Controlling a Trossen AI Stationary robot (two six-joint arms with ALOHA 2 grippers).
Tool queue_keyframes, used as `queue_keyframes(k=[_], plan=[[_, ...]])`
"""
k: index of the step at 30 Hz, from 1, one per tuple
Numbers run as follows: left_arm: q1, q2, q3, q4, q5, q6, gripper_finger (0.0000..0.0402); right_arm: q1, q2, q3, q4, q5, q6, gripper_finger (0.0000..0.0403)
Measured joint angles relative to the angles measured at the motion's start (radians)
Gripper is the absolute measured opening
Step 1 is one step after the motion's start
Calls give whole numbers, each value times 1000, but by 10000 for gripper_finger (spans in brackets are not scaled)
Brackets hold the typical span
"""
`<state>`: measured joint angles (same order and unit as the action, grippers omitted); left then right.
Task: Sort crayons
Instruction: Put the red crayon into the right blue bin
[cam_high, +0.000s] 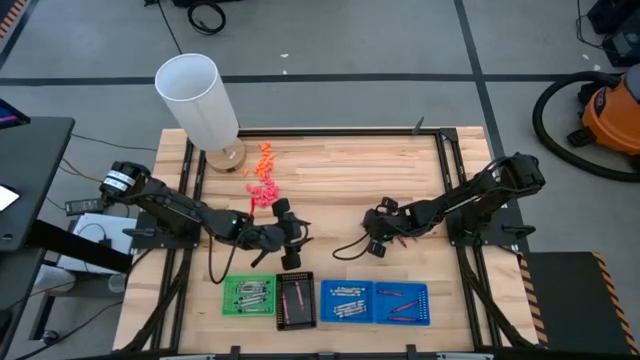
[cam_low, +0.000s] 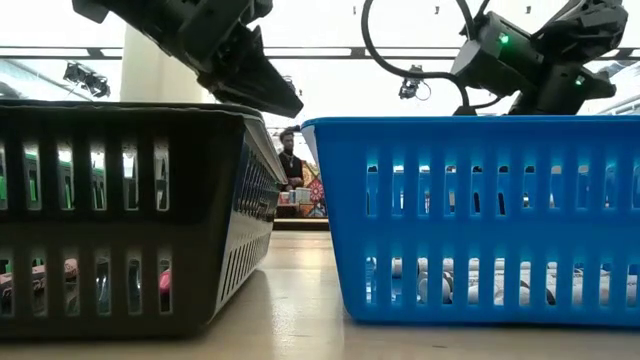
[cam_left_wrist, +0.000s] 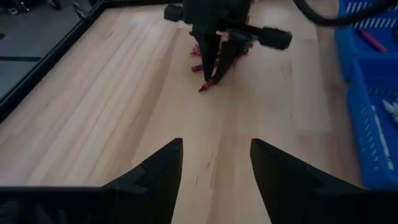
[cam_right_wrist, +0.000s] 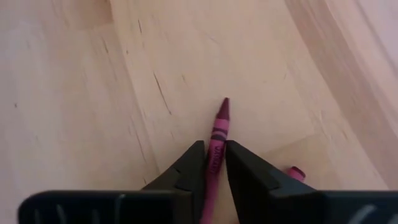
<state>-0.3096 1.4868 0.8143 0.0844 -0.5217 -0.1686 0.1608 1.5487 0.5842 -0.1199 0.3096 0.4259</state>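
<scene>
Pinching magenta crayon (cam_right_wrist: 217, 140), lower end hidden.

white tube (cam_high: 197, 98), perhaps orange vacuum (cam_high: 612, 115).

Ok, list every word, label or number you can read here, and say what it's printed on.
None can be read.
Magenta crayon between the right gripper's fingers: dark print on its wrapper, too blurred to read.
Trays, white cylinder, orange vacuum: no lettering legible.
</scene>
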Motion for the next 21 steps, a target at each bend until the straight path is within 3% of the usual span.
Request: queue_keyframes(k=[9, 21], plan=[[5, 1, 0, -7, 0, -1, 199, -3, 5, 5, 51, -47, 1, 47], [-2, 2, 0, 2, 3, -5, 199, -21, 5, 137, 50, -280, -2, 46]])
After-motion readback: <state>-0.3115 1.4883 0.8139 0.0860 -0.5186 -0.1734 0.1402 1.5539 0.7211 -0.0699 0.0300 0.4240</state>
